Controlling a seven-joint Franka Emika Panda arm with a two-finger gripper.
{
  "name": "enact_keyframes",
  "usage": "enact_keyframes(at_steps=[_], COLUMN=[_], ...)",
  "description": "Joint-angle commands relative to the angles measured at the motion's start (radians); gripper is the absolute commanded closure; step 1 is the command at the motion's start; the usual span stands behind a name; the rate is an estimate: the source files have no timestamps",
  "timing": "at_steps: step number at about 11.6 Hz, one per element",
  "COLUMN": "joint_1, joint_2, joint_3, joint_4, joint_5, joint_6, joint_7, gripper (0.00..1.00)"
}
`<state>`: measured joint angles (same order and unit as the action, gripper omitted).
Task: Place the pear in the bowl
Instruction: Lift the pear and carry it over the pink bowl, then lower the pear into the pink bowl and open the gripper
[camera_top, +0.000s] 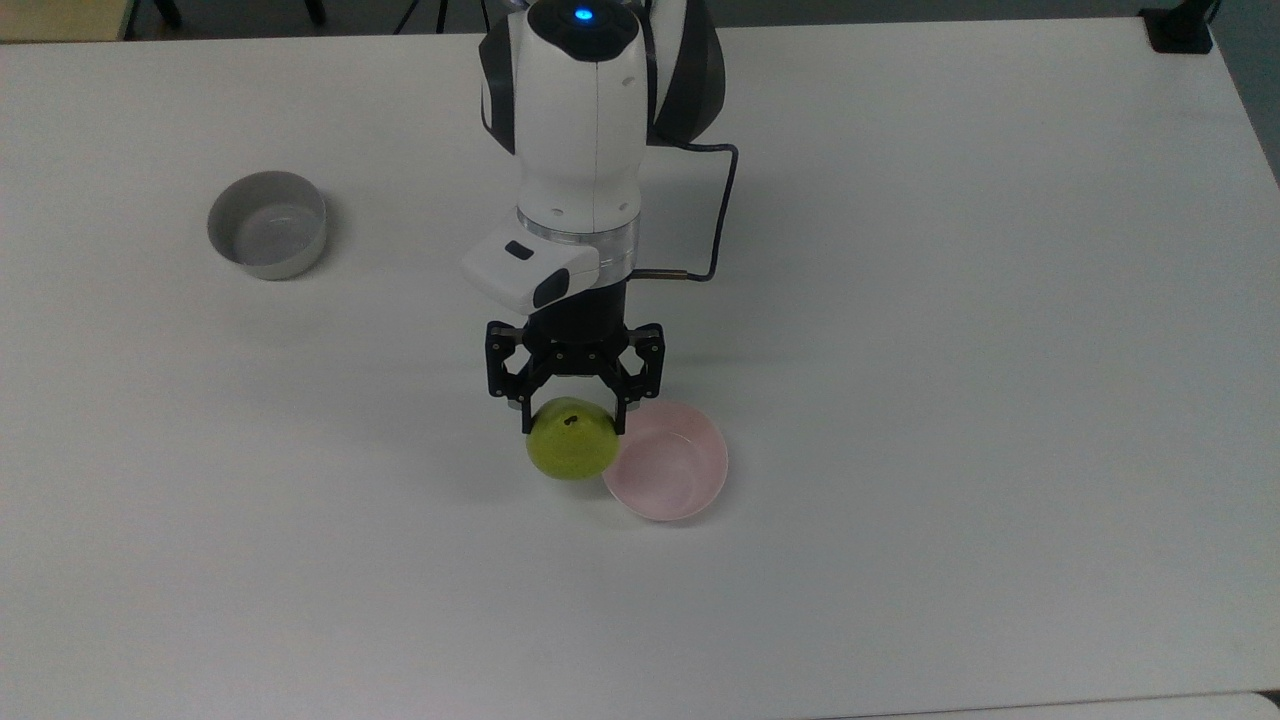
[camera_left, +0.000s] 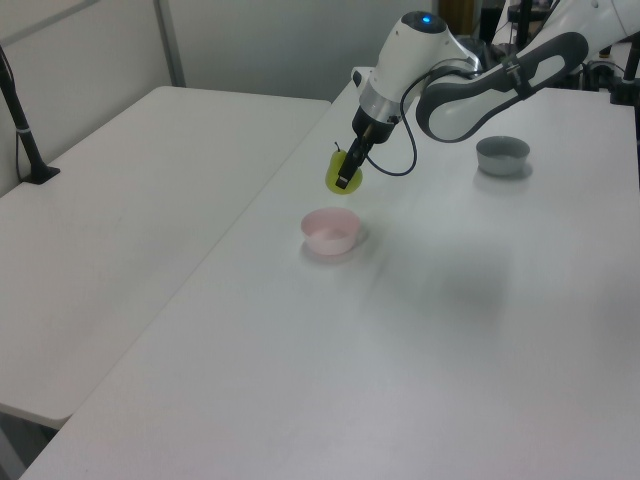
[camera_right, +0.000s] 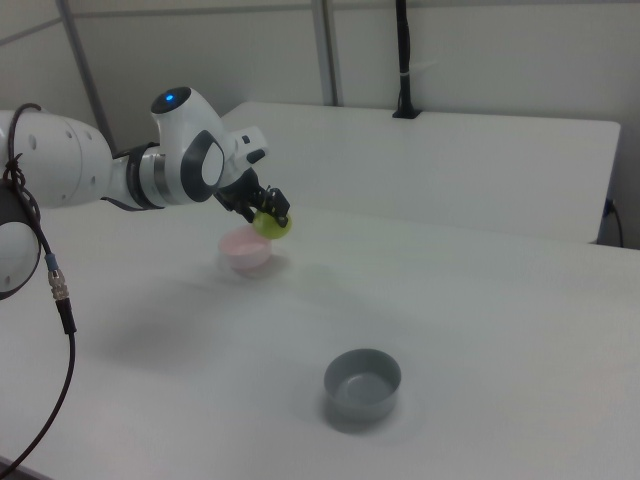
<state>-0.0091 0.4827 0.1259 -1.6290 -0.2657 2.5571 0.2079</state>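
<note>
My gripper (camera_top: 573, 424) is shut on the yellow-green pear (camera_top: 570, 446), which hangs in the air above the white table. In the top view the pear overlaps the left rim of the pale pink bowl (camera_top: 668, 465). In the left view the pear (camera_left: 341, 173) hangs above and behind the pink bowl (camera_left: 331, 231), with the gripper (camera_left: 343, 176) around it. In the right view the pear (camera_right: 271, 224) sits just above the bowl (camera_right: 245, 250), held by the gripper (camera_right: 268, 215).
A grey bowl (camera_top: 267, 224) stands at the top view's far left; it is also the grey bowl (camera_left: 502, 154) behind the arm in the left view and the grey bowl (camera_right: 363, 382) near the front in the right view. A second white table (camera_left: 120, 190) adjoins.
</note>
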Motion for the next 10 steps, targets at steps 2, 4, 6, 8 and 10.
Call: enact_keyframes(at_steps=[2,4,6,8,10], joint_1=[0.055,0.086,0.093,0.1,0.103], joint_2=[-0.045,-0.036,-0.024,-0.009,-0.001], joint_3=[0.006,0.004,0.006,0.006,0.006], joint_4=[-0.034,-0.032,-0.031,-0.029,-0.029], joint_5=[-0.02,-0.088,-0.238,-0.288,-0.29], joint_6=[-0.035,-0.035,-0.026,-0.023,-0.021], joint_7=[0.036,0.092,0.232,0.272,0.274], gripper=[0.37,0.37,0.37,0.37,0.37])
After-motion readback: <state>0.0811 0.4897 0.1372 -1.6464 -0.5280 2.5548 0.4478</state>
